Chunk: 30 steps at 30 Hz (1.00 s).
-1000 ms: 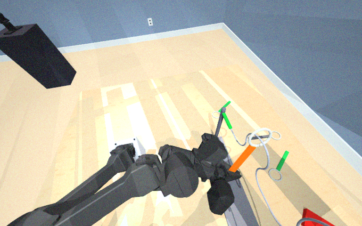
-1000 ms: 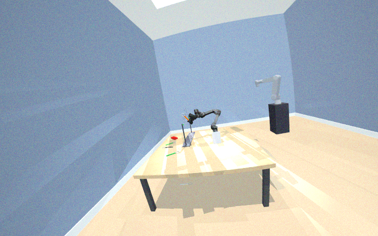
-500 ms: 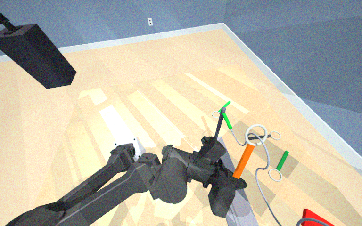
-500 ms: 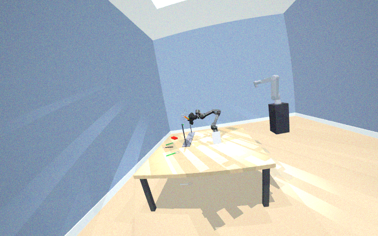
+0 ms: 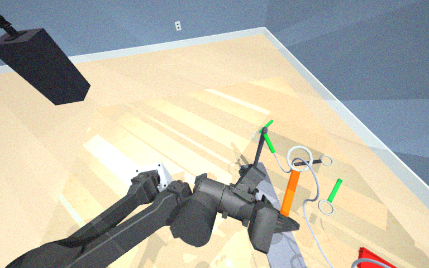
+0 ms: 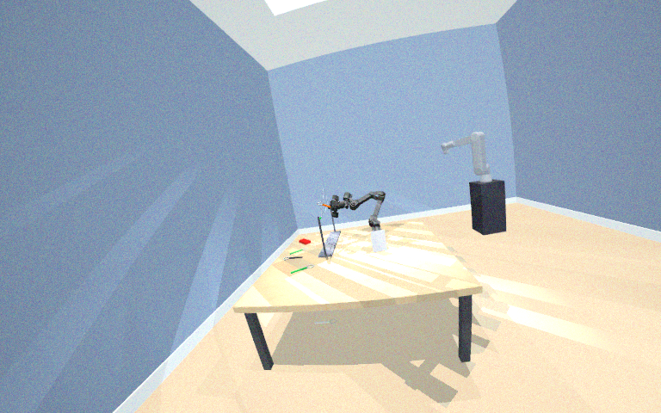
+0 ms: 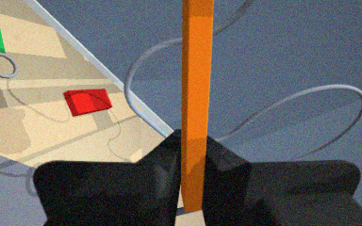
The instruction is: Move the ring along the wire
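My gripper (image 5: 285, 217) (image 7: 187, 136) is shut on the lower part of the orange handle (image 5: 289, 193) (image 6: 325, 205) (image 7: 197, 71). The white ring (image 5: 288, 158) at the handle's top end is raised in the air around the curving grey wire (image 5: 317, 186) (image 7: 128, 87), which shows inside its outline. Whether ring and wire touch, I cannot tell. One green part (image 5: 268, 143) joins the wire at a dark post (image 5: 259, 149) (image 6: 322, 238), left of the ring in the top view. The other post (image 6: 333, 224) is behind the gripper in the exterior view; its green part cannot be made out. The ring is outside the wrist view.
A grey base (image 5: 272, 202) (image 6: 330, 244) carries the posts. A red block (image 5: 371, 257) (image 6: 304, 241) (image 7: 90, 101), a green stick with a loop (image 5: 335, 190) and a dark stick with a loop (image 5: 308, 163) lie on the table. Another arm stands on a far black pedestal (image 6: 487, 206).
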Available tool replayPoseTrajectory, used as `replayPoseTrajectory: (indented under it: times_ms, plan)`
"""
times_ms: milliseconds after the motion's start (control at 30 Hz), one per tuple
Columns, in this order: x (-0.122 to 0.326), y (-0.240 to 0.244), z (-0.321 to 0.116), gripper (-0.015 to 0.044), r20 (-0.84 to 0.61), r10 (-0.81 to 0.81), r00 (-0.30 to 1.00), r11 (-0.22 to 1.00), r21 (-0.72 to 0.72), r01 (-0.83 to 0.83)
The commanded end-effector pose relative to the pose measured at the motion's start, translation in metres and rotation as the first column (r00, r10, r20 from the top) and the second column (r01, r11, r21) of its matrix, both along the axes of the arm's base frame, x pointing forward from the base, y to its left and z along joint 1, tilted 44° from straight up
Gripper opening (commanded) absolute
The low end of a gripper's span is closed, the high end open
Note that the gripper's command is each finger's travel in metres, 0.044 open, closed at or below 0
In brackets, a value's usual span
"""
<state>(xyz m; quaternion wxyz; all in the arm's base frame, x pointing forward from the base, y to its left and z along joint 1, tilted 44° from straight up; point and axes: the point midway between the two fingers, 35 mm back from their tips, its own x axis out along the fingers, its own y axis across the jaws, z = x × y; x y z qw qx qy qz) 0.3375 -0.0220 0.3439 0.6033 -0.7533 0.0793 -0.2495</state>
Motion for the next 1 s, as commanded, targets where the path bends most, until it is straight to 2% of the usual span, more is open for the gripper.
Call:
replayPoseTrajectory:
  times_ms: [0,400,967]
  plan:
    - [0.0,0.001,0.002,-0.015,-0.004,-0.004,1.0,0.996,-0.087,0.004]
    - [-0.001,0.008,0.018,-0.015,0.007,-0.02,1.0,0.937,-0.348,0.021]
    - [-0.003,0.02,0.034,-0.015,0.027,-0.036,0.999,0.766,-0.641,0.045]
